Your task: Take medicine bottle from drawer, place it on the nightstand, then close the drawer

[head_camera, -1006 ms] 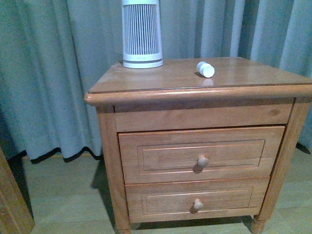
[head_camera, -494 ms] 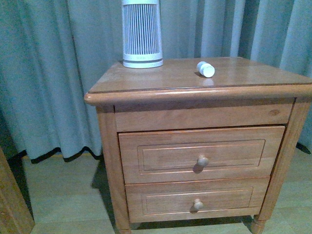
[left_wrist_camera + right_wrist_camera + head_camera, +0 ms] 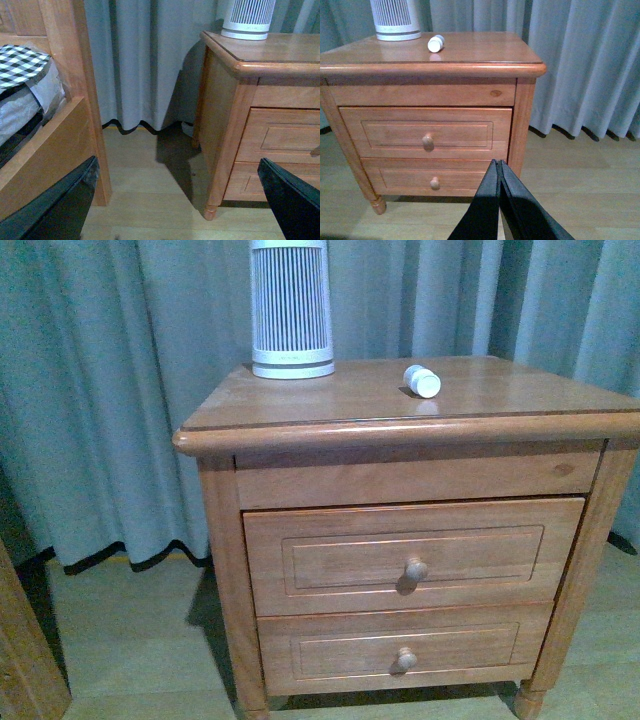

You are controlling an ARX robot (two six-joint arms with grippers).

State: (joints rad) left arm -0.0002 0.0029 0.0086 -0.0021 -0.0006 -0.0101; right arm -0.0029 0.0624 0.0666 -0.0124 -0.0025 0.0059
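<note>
The bottle (image 3: pixel 422 381) lies on its side on the nightstand (image 3: pixel 330 405) top, toward the back, cap end facing the robot, well apart from the slatted appliance (image 3: pixel 291 308) standing at the rear left corner. The drawer (image 3: pixel 413 555), the taller upper one, sits flush in the cabinet front with its knob (image 3: pixel 416 569) untouched by either arm; the shallower drawer (image 3: pixel 405 651) below is shut too. With both shut, nothing can be said of what is inside them.

Judging from this, all three steps look done: bottle out, set down, drawer pushed home. What is left is probably only to keep the arms clear and park them; no further grasp seems called for.

The right gripper (image 3: pixel 499 167) hangs in front of the nightstand, away from it, its jaws pressed together with nothing between them. In the left wrist view the left gripper (image 3: pixel 180 200) faces the floor (image 3: pixel 150 170) beside the nightstand and the bed frame (image 3: pixel 65 100); its jaws stand wide apart and empty, though only their dark tips show at the frame's edges.
</note>
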